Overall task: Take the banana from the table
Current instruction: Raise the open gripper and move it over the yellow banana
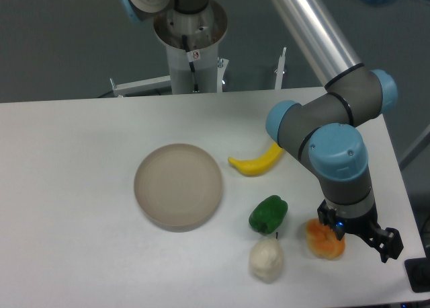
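A: Lying on the white table [80, 146], just right of a round beige dish [178, 185], is the banana [255, 163]. It is bright yellow and curved, and nothing holds it.

B: Which way does it run?

A: Its long axis climbs from lower left to upper right. The upper right end slips behind the arm's grey and blue elbow joint, so that tip is hidden.

B: And the gripper?

A: The gripper [349, 239] hangs well above the table's near right corner, well apart from the banana. In the picture it comes right up to a lumpy orange fruit [325, 239], but I cannot tell whether it is touching it. The jaws stand wide open and grip nothing; only dark finger parts show.

B: So where is the banana from the jaws?

A: Away from the camera and to the left, past a green pepper [269, 214]. A pale, garlic-like bulb [266, 261] sits nearer the camera than the pepper.

B: What does the next move call for?

A: In my judgement, the gripper must travel back and left, and turn so its jaws close across the banana's narrow width.
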You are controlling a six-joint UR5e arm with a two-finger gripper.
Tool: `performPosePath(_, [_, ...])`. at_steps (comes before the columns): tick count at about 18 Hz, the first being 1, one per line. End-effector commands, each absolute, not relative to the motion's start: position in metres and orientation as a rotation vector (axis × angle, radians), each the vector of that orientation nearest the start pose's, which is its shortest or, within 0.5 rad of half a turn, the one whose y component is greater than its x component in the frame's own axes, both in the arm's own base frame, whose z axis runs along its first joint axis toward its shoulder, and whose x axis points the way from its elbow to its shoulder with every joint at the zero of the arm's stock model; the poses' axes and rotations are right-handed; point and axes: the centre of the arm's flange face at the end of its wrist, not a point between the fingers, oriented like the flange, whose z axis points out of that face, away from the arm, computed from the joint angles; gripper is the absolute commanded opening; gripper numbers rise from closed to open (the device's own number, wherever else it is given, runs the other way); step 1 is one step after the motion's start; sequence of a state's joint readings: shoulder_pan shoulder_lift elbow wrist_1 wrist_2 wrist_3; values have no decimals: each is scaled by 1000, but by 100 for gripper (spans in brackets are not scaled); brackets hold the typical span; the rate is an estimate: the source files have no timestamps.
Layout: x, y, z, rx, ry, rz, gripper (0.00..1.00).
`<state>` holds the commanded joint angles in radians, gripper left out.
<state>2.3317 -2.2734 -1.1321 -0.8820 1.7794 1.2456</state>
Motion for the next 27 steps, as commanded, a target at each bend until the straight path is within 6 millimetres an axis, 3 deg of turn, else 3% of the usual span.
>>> performPosePath(14, [-448, 622, 352, -2947, 643, 696, 100])
performPosePath(16, [-440, 608, 349, -2971, 644, 671, 100])
performPosePath(20, [-441, 551, 343, -3040, 607, 577, 100])
performPosePath(27, [-408, 489, 311, -3145, 584, 405, 100])
